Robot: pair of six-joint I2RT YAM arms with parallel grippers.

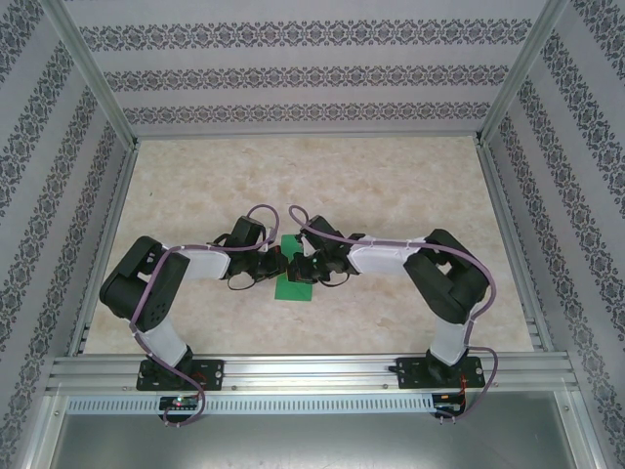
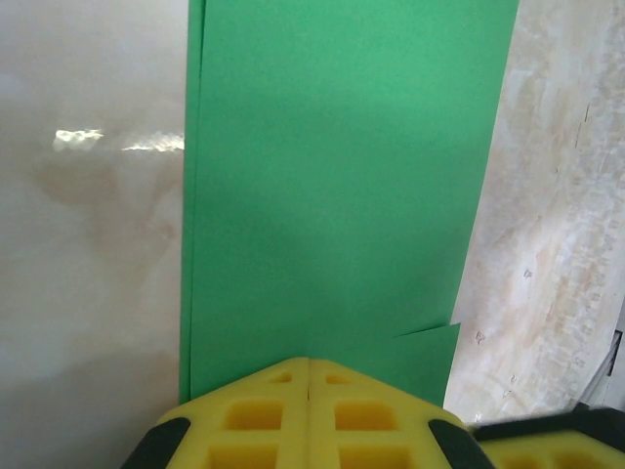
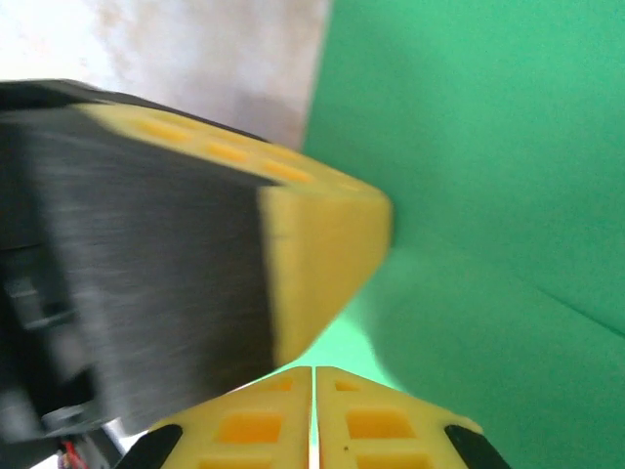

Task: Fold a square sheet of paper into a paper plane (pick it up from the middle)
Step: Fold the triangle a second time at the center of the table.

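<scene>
Looking down from the top external camera, both arms bend inward and meet near the middle of the marbled table [image 1: 391, 195]. The left gripper [image 1: 276, 266] and the right gripper [image 1: 299, 266] sit tip to tip over the green paper [image 1: 292, 287]. The paper lies flat on the table, with green showing beyond and in front of the dark fingers. From this height I cannot tell how the fingers stand.

At the left wrist, the left gripper [image 2: 309, 363] has its two yellow pads pressed together, with only a hairline seam between them. Their tip meets the middle part of the green paper [image 2: 332, 176]; whether a layer is pinched I cannot tell. The paper runs away from the pads as a long band, with table [image 2: 88, 254] on both sides. Its left edge shows a double line, one layer on another. A small pointed flap [image 2: 430, 334] juts from its right edge near the pads.

At the right wrist, the right gripper [image 3: 312, 376] likewise has its pads closed, with a thin seam between them. Just ahead, a blurred yellow-padded finger [image 3: 322, 244] of the left gripper reaches in from the left, its tip above the green paper [image 3: 488, 127]. A crease slants across the paper toward the right edge. Bare table [image 3: 195, 39] shows at the top left.
</scene>
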